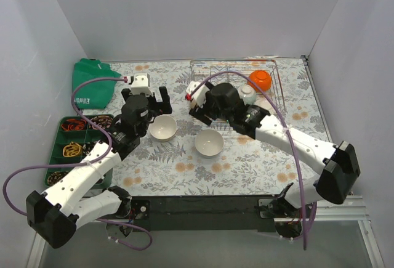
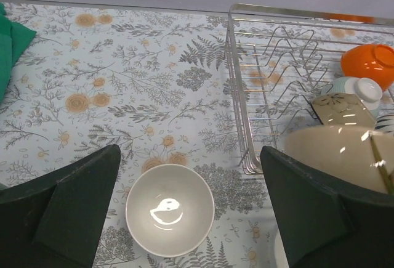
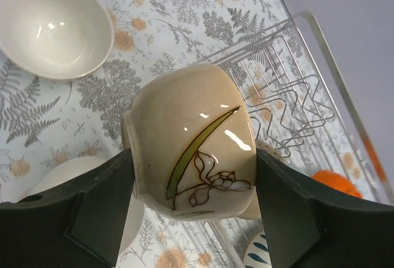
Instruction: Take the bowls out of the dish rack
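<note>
The right gripper (image 3: pixel 191 185) clamps a beige bowl (image 3: pixel 184 126) at the rack's (image 1: pixel 234 62) left end; bare table (image 1: pixel 246 163) lies just below it in the top view, by a white bowl (image 1: pixel 209 143). The left gripper (image 2: pixel 189 152) hangs wide open, empty, above another white bowl (image 2: pixel 170 209).

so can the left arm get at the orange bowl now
Probably not: the right gripper, holding a beige bowl, hangs at the dish rack's left end, between the open left gripper and the orange bowl.
</note>
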Action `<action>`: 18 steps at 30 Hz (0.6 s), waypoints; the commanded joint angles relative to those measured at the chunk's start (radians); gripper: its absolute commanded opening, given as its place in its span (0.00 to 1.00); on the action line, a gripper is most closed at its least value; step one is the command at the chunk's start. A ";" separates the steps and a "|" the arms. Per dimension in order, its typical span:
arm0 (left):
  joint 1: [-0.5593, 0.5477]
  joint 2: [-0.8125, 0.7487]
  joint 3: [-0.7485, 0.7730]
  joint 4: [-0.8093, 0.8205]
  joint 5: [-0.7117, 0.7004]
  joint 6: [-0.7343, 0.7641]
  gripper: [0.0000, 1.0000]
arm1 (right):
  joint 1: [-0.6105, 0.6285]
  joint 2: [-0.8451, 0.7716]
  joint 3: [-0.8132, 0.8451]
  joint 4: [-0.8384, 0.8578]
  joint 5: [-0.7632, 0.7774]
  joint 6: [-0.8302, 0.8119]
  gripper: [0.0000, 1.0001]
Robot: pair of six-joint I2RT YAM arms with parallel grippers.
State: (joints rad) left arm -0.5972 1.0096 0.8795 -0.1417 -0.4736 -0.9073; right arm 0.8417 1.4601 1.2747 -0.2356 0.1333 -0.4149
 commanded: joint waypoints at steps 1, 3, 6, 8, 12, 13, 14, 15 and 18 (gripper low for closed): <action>0.007 -0.042 0.079 -0.143 0.023 -0.080 0.98 | 0.149 -0.150 -0.135 0.341 0.268 -0.260 0.01; 0.008 -0.051 0.098 -0.212 0.015 -0.105 0.98 | 0.198 -0.199 -0.239 0.415 0.354 -0.310 0.01; 0.013 -0.052 0.136 -0.300 0.024 -0.165 0.98 | 0.290 -0.228 -0.354 0.553 0.466 -0.416 0.01; 0.013 -0.049 0.162 -0.337 0.052 -0.217 0.98 | 0.358 -0.233 -0.444 0.701 0.549 -0.535 0.01; 0.013 -0.031 0.197 -0.401 0.171 -0.289 0.98 | 0.431 -0.199 -0.585 1.048 0.663 -0.760 0.01; 0.014 -0.023 0.208 -0.413 0.191 -0.300 0.98 | 0.453 -0.173 -0.609 1.111 0.678 -0.807 0.01; 0.016 -0.019 0.228 -0.421 0.208 -0.311 0.98 | 0.462 -0.158 -0.629 1.180 0.702 -0.849 0.01; 0.014 -0.013 0.236 -0.432 0.223 -0.330 0.98 | 0.473 -0.136 -0.665 1.352 0.715 -0.952 0.01; 0.016 0.006 0.263 -0.441 0.295 -0.360 0.98 | 0.516 -0.031 -0.707 1.703 0.738 -1.185 0.01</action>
State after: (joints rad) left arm -0.5869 1.0039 1.0809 -0.5247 -0.2955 -1.1938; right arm 1.3170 1.3567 0.5949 0.7506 0.7494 -1.1988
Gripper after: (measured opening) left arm 0.982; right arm 0.795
